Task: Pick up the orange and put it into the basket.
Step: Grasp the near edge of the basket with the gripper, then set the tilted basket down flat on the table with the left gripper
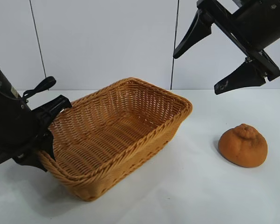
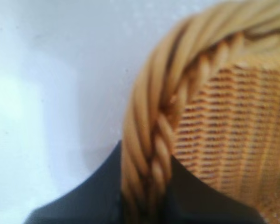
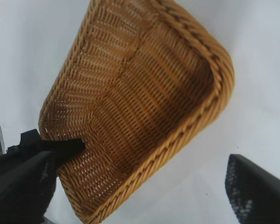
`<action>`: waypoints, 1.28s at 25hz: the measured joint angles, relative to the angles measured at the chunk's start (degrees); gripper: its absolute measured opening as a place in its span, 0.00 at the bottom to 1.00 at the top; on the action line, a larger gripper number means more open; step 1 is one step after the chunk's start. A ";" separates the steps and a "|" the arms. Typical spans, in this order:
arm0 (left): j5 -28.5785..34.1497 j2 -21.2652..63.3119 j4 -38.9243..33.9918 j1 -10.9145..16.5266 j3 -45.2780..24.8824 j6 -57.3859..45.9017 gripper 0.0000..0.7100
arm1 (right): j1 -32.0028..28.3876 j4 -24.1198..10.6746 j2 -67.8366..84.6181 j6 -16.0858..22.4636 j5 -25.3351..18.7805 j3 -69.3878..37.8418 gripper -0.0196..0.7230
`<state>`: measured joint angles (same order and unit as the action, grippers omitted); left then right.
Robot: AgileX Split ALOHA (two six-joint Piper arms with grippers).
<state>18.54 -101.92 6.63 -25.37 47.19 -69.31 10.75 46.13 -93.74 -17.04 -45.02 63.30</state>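
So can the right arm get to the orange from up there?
Probably yes. The right tool hangs open in the air above the orange, which sits alone on the table beside the basket, with nothing between them.

1. The exterior camera faces both arms from in front, a little above the white counter [image 1: 191,196], and takes in the whole wicker basket [image 1: 130,100].
2. The left wrist camera sits tight against the basket's braided rim [image 2: 151,140], looking down it.
3. The right wrist camera looks from higher and farther off into the basket's inside [image 3: 144,102].
4. All three share the basket.
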 joint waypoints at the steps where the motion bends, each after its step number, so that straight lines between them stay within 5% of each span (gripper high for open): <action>1: 1.15 0.00 0.00 0.00 0.77 0.06 0.12 | 0.00 -0.12 0.00 0.00 0.00 0.00 0.94; 8: 8.72 -0.18 0.34 0.96 10.49 4.20 0.12 | 0.00 -0.65 0.00 0.00 -0.28 0.00 0.94; 20: 21.74 -0.49 11.71 13.38 20.01 34.41 0.12 | 0.00 -1.04 0.00 0.00 -0.82 0.00 0.94; 28: 35.04 -6.43 14.35 13.61 29.28 52.55 0.12 | 0.00 -1.22 0.00 0.00 -1.41 0.00 0.94; 32: 36.79 -8.66 14.29 13.61 32.99 58.47 0.12 | 0.00 -1.25 0.00 0.00 -1.89 0.00 0.94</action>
<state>55.34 -110.58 20.92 -11.76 80.18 -10.83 10.75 44.88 -93.74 -17.04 -46.91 63.30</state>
